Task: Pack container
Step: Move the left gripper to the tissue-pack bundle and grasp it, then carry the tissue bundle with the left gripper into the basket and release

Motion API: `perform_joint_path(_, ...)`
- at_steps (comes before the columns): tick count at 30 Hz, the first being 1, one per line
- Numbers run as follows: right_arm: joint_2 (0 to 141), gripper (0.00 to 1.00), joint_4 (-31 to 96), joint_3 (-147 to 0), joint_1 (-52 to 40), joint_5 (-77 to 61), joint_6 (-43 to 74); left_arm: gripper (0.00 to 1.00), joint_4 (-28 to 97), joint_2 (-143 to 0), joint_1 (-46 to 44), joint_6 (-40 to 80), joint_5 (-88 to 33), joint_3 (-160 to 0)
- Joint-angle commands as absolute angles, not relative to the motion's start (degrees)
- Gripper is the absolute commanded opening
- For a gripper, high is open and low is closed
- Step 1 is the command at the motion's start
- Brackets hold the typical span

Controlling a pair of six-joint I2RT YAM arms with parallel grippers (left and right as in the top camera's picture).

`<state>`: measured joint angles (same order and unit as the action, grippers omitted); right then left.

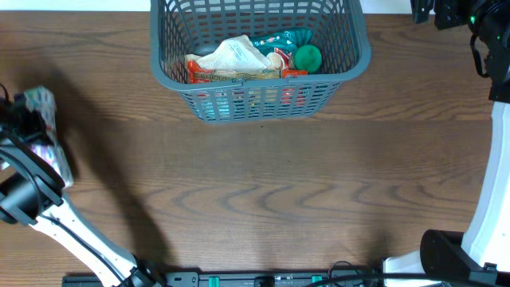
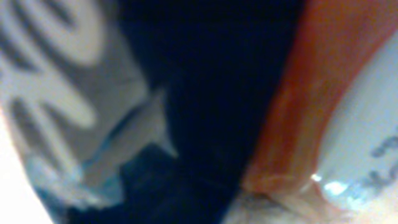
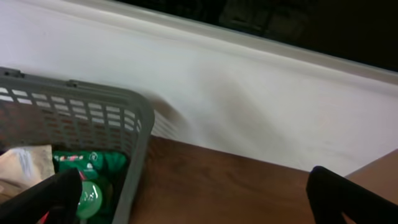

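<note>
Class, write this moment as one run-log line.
left gripper: at packet, far left, grip unclear | right gripper: open, empty, near container | container: holds several groceries

Robot manipulation station, of the laboratory kind. A wood-grain tabletop (image 1: 263,191) ends at a plain white panel (image 3: 249,106). It carries a grey slotted container (image 1: 263,102) of grocery packets (image 1: 239,60). A left arm (image 1: 72,231) and a right arm (image 1: 488,199), both white and black, rise from its near edge. Cabling (image 1: 239,279) runs along that edge.

The container (image 1: 255,100) is grey and slotted, the round item (image 1: 307,57) green, the table (image 1: 263,191) brown wood-grain
</note>
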<state>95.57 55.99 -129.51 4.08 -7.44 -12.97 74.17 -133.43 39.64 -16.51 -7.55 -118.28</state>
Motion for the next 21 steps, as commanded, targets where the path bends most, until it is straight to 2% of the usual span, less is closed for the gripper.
perform_joint_path(1, 95.7, 0.99, 56.9, -129.5, 4.5, -6.9, -12.2, 0.06, 74.4, -119.6, 37.1, -9.1, -18.2, -122.1)
perform_joint_path(8, 95.7, 0.99, 61.6, -129.4, 4.5, -6.9, -12.2, 0.06, 72.7, -102.6, 27.2, -10.3, -21.9, -126.4)
perform_joint_path(12, 95.7, 0.99, 63.2, -129.4, 4.5, -6.9, -12.2, 0.06, 69.7, -95.7, 17.0, -22.1, -21.9, -127.8)
perform_joint_path(18, 95.7, 0.99, 64.4, -129.4, 4.6, -6.5, -10.7, 0.06, 63.9, -91.9, -2.5, -46.9, -21.8, -127.7)
perform_joint_path(21, 95.7, 0.99, 65.5, -129.3, 5.1, 0.5, -2.6, 0.06, 60.9, -93.8, -9.2, -51.2, -21.9, -127.7)
